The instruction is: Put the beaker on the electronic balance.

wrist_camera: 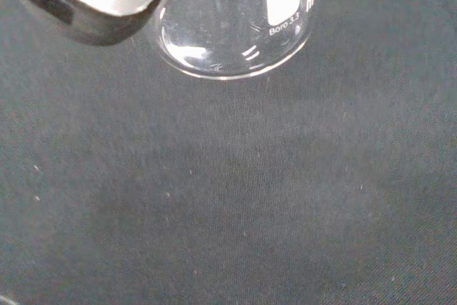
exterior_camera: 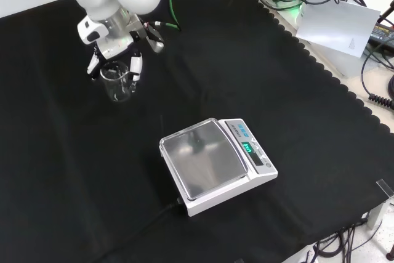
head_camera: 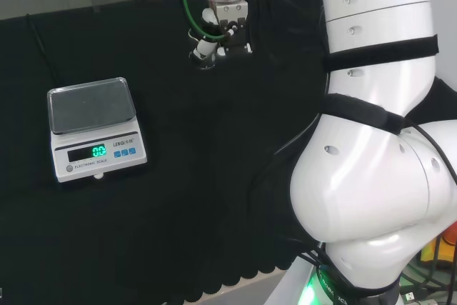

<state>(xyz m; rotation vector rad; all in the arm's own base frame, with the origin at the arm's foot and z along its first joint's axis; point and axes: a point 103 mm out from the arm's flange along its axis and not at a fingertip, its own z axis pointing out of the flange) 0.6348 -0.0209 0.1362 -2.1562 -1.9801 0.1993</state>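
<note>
Beaker (exterior_camera: 117, 80) of clear, empty glass is held above the black table (exterior_camera: 74, 170), with the robot hand (exterior_camera: 114, 50) directly above and its fingers (exterior_camera: 135, 66) reaching down both sides of the rim, seemingly pinching it. Light, smooth, breakable; best gripped across the upper wall. Electronic balance (exterior_camera: 215, 164) sits well apart, pan bare.

Black cloth (exterior_camera: 258, 60), perhaps pale floor.
</note>
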